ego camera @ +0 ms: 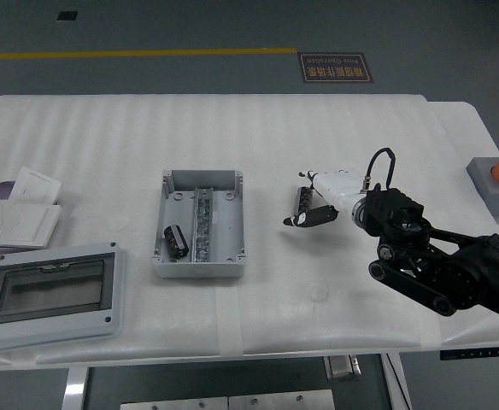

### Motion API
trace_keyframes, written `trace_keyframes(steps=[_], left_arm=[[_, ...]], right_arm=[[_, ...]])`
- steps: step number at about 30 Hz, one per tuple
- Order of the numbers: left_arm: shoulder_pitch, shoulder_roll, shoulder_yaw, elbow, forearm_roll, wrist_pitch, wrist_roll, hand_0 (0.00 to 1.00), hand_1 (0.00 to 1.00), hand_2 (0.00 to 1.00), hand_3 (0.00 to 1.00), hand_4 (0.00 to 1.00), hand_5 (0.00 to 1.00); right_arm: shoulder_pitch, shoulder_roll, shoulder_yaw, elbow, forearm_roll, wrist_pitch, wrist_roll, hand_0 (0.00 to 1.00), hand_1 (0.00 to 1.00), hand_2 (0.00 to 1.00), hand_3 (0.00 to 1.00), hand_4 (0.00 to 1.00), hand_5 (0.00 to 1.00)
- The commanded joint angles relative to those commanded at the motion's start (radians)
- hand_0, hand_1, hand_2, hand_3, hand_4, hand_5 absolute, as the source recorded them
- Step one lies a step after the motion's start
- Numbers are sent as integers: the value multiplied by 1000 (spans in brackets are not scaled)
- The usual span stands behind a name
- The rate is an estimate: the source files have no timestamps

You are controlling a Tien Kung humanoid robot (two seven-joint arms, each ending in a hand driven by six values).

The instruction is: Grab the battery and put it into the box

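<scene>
1. The right hand reaches in from the lower right on its black arm and sits over the white table, well to the right of the open box.
2. Its white palm faces left, and its dark fingers are curled loosely around a black cylindrical battery.
3. The battery lies at the hand's left edge, just behind a dark finger, its long axis running away from the camera. Whether it is lifted off the table or resting on it, I cannot tell.
4. Far to the hand's left stands the grey box, open at the top, with a metal rail down its middle.
5. A second battery lies inside the box, in its left half.
6. Farther left of the hand, near the table's front edge, lies the box lid with a clear window.
</scene>
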Motion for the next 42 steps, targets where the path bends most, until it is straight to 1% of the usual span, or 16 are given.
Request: trace_keyframes(steps=[2, 3, 8, 9, 14, 15, 26, 27, 30, 32, 33, 37, 39, 42], left_arm=[[-1, 0, 2, 0, -2, 0, -1, 622, 684, 581, 530, 584, 599], [-1, 0, 4, 0, -4, 0, -1, 623, 684, 581, 531, 568, 595], [-3, 0, 10, 0, -9, 0, -3, 623, 684, 581, 531, 568, 595], [-3, 0, 10, 0, -10, 0, -3, 621, 684, 581, 532, 562, 594], [-4, 0, 13, 0, -13, 1, -5, 621, 684, 581, 532, 562, 594], [-4, 0, 15, 0, -14, 1, -6, 620, 683, 581, 532, 558, 596], [-5, -2, 29, 0, -27, 7, -15, 619, 684, 580, 532, 555, 600], [-5, -2, 30, 0, -27, 7, -15, 619, 683, 580, 536, 555, 603], [-4, -2, 30, 0, -28, 8, -16, 619, 683, 580, 536, 555, 603], [-4, -3, 29, 0, -26, 8, -15, 619, 683, 580, 536, 555, 603], [-4, -3, 29, 0, -26, 8, -15, 619, 684, 581, 540, 556, 606], [-2, -5, 27, 0, -25, 7, -13, 619, 684, 581, 540, 556, 606], [-1, -5, 25, 0, -23, 7, -12, 619, 684, 581, 540, 555, 606], [0, -5, 20, 0, -19, 6, -10, 619, 684, 581, 540, 555, 606]], right_arm=[[2, 1, -6, -4, -4, -3, 0, 946, 825, 809, 985, 998, 712], [3, 1, -9, -7, -6, -1, -1, 927, 789, 763, 927, 986, 680], [5, 3, -29, -16, -9, 9, -5, 927, 789, 763, 927, 986, 680], [5, 3, -33, -16, -9, 11, -6, 812, 698, 659, 749, 733, 399], [5, 3, -44, -16, -10, 12, -7, 812, 698, 659, 749, 733, 399], [5, 3, -45, -17, -11, 9, -6, 792, 683, 642, 724, 698, 359], [3, 2, -58, -28, -26, -32, 9, 791, 681, 635, 730, 712, 374], [3, 1, -59, -29, -27, -34, 10, 765, 664, 614, 701, 683, 370], [-1, -1, -58, -24, -32, -43, 13, 765, 664, 614, 701, 683, 370], [-5, -5, -47, -5, -31, -53, 15, 765, 664, 614, 701, 683, 370], [-8, -8, -38, 10, -28, -59, 16, 732, 634, 587, 685, 461, 219], [-24, -19, 5, 80, -21, -87, 19, 732, 634, 587, 685, 461, 219], [-36, -23, 31, 127, -9, -111, 23, 725, 630, 581, 684, 442, 217], [-49, -20, 54, 186, 12, -152, 36, 725, 630, 581, 684, 442, 217]])
